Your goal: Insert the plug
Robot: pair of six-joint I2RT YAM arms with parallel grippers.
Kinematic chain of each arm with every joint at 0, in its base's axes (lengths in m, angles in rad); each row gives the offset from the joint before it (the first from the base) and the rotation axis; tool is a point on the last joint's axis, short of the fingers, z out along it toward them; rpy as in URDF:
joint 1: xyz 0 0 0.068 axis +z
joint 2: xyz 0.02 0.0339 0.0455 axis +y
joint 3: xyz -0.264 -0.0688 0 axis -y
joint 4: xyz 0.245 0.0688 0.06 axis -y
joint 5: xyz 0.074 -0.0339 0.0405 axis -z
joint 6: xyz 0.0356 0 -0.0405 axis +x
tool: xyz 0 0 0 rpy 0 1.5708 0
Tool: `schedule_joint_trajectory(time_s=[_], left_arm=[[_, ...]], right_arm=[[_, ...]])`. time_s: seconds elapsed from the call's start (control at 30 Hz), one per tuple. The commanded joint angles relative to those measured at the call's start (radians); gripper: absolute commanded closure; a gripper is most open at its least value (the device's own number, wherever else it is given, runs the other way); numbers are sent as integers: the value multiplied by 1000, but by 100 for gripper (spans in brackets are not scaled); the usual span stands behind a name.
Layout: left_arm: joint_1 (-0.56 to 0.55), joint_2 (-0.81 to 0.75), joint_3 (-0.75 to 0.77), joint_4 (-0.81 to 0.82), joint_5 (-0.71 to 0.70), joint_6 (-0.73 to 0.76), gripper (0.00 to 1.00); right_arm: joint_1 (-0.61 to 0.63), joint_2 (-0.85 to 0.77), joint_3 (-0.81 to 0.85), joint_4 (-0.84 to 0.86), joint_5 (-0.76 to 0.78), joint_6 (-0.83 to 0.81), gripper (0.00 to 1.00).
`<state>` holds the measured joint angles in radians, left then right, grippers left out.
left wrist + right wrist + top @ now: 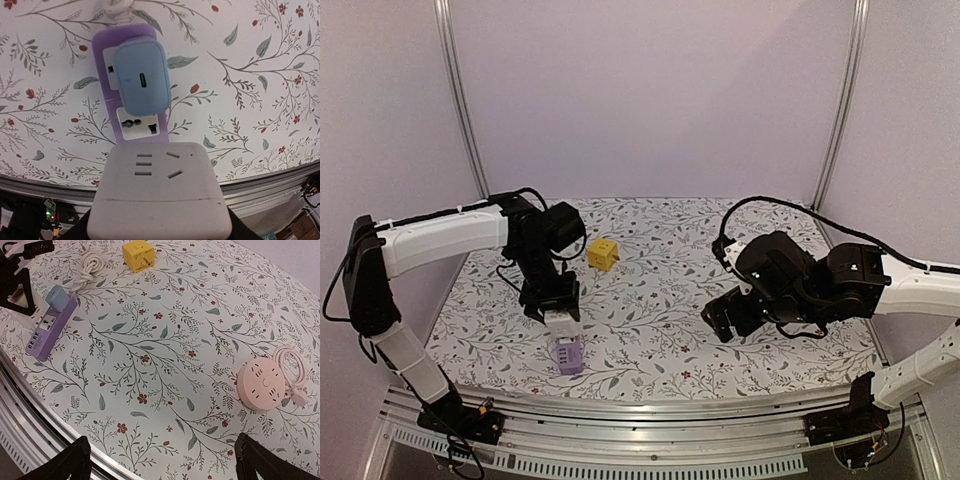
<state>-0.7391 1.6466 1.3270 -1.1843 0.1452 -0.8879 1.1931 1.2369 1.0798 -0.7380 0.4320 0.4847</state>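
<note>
There, yellow cube (603,254) beyond purple strip (569,355).

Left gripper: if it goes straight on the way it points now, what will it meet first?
The left gripper, shut on the white adapter, points down at the purple power strip. The adapter would likely meet the strip's free socket first, just short of the blue charger; depth is unclear.
</note>
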Motion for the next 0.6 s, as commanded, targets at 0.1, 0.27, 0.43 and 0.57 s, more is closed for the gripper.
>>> schedule_joint_trajectory(time_s=[0.1, 0.27, 0.43, 0.57], left_arm=[[-2, 19, -63, 70, -6, 23, 100], [1, 38, -68, 74, -21, 27, 100], [5, 47, -83, 86, -32, 30, 100], [13, 48, -90, 89, -43, 30, 100]], right_arm=[[2, 11, 23, -24, 0, 50, 1], [3, 29, 34, -21, -10, 53, 1], [3, 46, 40, -23, -22, 52, 1], [3, 44, 38, -31, -23, 58, 1]])
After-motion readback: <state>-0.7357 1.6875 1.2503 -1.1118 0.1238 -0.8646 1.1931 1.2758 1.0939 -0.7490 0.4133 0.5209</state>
